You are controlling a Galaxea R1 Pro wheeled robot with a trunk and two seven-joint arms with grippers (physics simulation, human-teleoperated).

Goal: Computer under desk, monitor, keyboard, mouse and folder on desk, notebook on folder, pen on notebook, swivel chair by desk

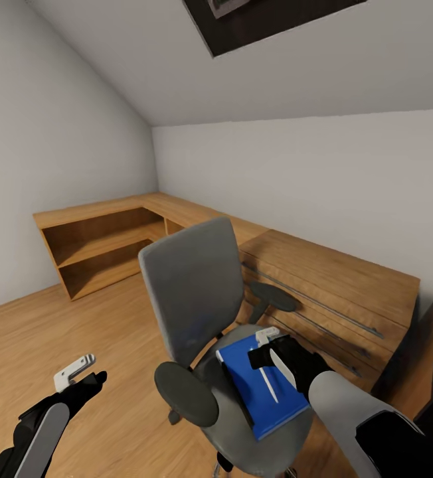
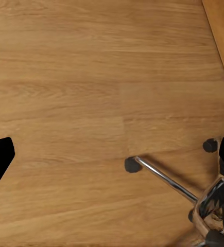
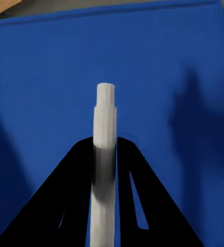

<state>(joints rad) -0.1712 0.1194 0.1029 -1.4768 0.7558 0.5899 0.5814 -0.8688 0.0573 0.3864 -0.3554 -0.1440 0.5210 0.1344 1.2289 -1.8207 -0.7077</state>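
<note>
Attic room, sloped white ceiling, wood plank floor (image 1: pixel 77 345); low wooden corner shelf unit (image 1: pixel 103 239) runs along walls into a drawer cabinet (image 1: pixel 336 292); dark desk edge (image 1: pixel 429 358) at right. Grey swivel chair (image 1: pixel 190 285) stands mid-floor beside the cabinet; blue folder (image 1: pixel 259 388) flat on its seat. Right gripper (image 3: pixel 105 154) over folder, fingers closed on white pen (image 3: pixel 104 134); pen just above blue cover. Left gripper (image 1: pixel 77 373) hangs over bare floor, holds nothing, opening unclear.
</note>
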